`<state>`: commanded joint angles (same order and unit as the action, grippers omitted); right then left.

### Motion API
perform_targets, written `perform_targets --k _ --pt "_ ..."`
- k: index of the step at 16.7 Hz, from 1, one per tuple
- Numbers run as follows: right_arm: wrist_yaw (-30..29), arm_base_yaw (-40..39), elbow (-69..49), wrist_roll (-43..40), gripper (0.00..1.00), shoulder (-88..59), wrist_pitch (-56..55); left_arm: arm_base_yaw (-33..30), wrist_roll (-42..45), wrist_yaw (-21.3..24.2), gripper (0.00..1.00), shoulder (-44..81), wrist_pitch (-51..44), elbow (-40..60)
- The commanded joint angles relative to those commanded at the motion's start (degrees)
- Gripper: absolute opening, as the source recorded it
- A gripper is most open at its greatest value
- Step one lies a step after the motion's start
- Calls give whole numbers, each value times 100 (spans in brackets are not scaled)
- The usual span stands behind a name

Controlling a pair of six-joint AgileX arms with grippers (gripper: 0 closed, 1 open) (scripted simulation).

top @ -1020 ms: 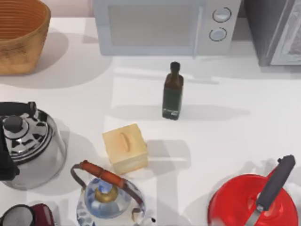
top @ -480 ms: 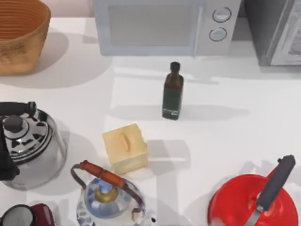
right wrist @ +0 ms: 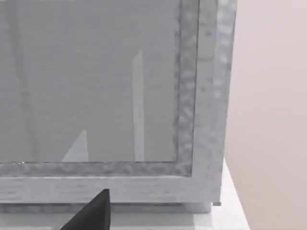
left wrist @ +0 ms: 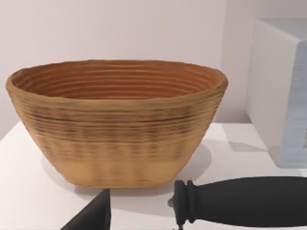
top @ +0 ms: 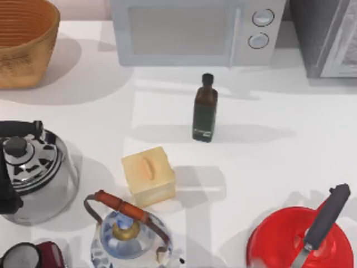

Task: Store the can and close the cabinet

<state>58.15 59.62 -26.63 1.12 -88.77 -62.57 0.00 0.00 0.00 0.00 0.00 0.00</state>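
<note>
The can is out of view. The grey cabinet (top: pixel 326 39) stands at the table's back right corner. Its pale framed door panel (right wrist: pixel 120 96) is seen close up in the right wrist view, with a dark tip of my right gripper (right wrist: pixel 93 213) just in front of it. A dark tip of my left gripper (left wrist: pixel 93 215) shows in the left wrist view, facing the woven basket (left wrist: pixel 117 120) from across the table top. A dark green bottle (top: pixel 204 114) stands upright near the middle of the table.
A white microwave (top: pixel 195 30) sits at the back, the woven basket (top: pixel 25 42) at back left. A steel kettle (top: pixel 33 173), a yellow box (top: pixel 148 176), a blue-and-white teapot (top: pixel 127 234) and a red kettle (top: pixel 301 240) crowd the front.
At the top right corner the cabinet's door edge looks unchanged. Everything else on the table stays put.
</note>
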Motion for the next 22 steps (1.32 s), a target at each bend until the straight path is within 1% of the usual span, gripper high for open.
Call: perform_targets --k 2,4,11,14,16,18,22 --pt "46 58 -630 -7 100 35 653 0 0 0 100 0 0 0" --pt "109 104 -1464 -12 100 102 1545 0 0 0 100 0 0 0" --pt "221 124 -4928 -17 100 595 5844 0 0 0 100 0 0 0" --pt "180 82 -6212 -10 100 871 7263 0 0 0 100 0 0 0" --pt "144 54 -6800 -2 100 1023 7909 0 0 0 100 0 0 0" --pt "111 22 -7170 8 100 1142 8319 0 0 0 100 0 0 0" --pt "94 3 -7322 14 100 1201 8493 0 0 0 100 0 0 0"
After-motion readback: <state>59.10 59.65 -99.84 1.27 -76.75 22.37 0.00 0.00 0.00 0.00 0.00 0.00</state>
